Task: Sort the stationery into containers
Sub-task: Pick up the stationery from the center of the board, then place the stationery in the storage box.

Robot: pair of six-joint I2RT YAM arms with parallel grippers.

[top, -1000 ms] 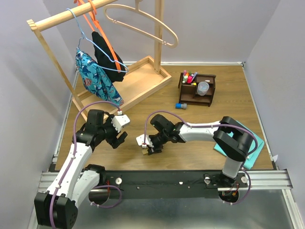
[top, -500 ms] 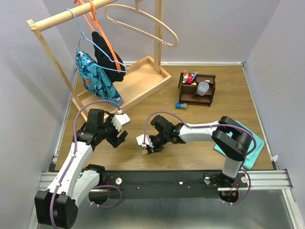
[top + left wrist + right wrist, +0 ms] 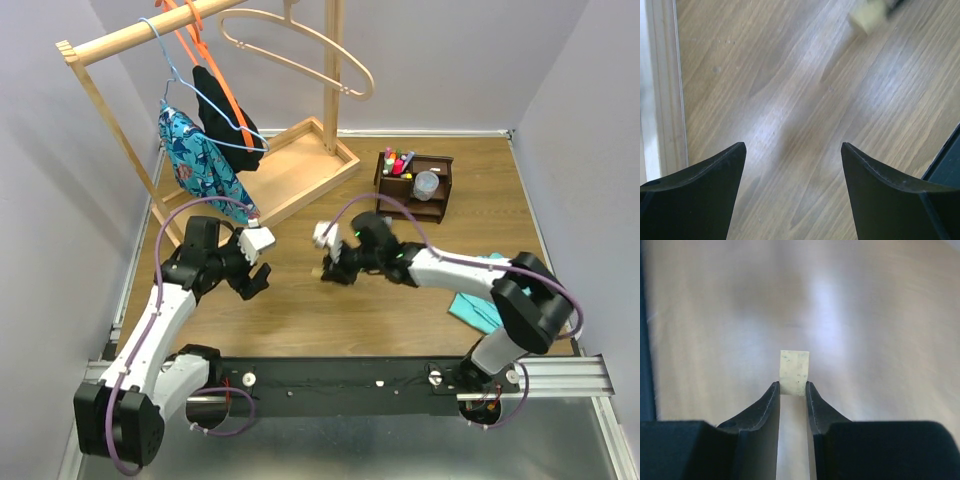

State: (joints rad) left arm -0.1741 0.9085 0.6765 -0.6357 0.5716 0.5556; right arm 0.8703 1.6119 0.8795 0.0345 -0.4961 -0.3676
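Note:
My right gripper (image 3: pixel 333 270) (image 3: pixel 793 385) is shut on the tan eraser cube (image 3: pixel 794 372) and holds it above the wooden table, mid-table. The cube sticks out past the fingertips. It also shows as a blurred pale block in the left wrist view (image 3: pixel 867 17). My left gripper (image 3: pixel 256 276) (image 3: pixel 792 147) is open and empty over bare wood, left of the right gripper. The dark brown organizer (image 3: pixel 413 190) stands at the back right with coloured markers (image 3: pixel 399 162) in a rear compartment and the grey cup (image 3: pixel 426 184) on it.
A pale wooden rack with hangers, clothes and a base tray (image 3: pixel 300 165) fills the back left. A teal cloth (image 3: pixel 478 304) lies under the right arm at the right. The dark front rail (image 3: pixel 340 375) runs along the near edge.
My right gripper has lifted the eraser from near the front edge and carried it back and to the right. The left gripper has shifted slightly toward the back, still open.

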